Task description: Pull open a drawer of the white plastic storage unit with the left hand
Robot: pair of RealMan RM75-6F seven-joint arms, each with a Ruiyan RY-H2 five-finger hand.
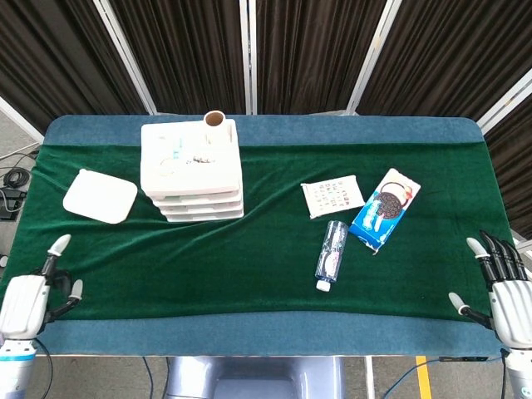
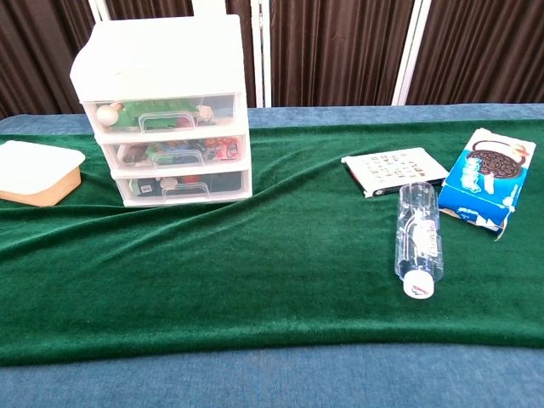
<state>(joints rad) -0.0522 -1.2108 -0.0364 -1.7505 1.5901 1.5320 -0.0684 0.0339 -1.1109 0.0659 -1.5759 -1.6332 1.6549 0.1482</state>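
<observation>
Chest view: storage unit (image 2: 161, 110) upright, closed drawer fronts face camera.

Glossy white plastic storage unit (image 2: 161, 110) on matt green cloth (image 2: 255, 263)

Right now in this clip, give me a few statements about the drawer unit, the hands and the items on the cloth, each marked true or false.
1. All three drawers of the white storage unit are closed. True.
2. The left hand grips a drawer handle. False: it holds nothing, near the table's front left corner, far from the unit.
3. The water bottle stands upright. False: it lies on its side, cap toward the front.
4. The cookie box lies right of the bottle. True.
5. The right hand holds nothing, its fingers apart. True.
</observation>
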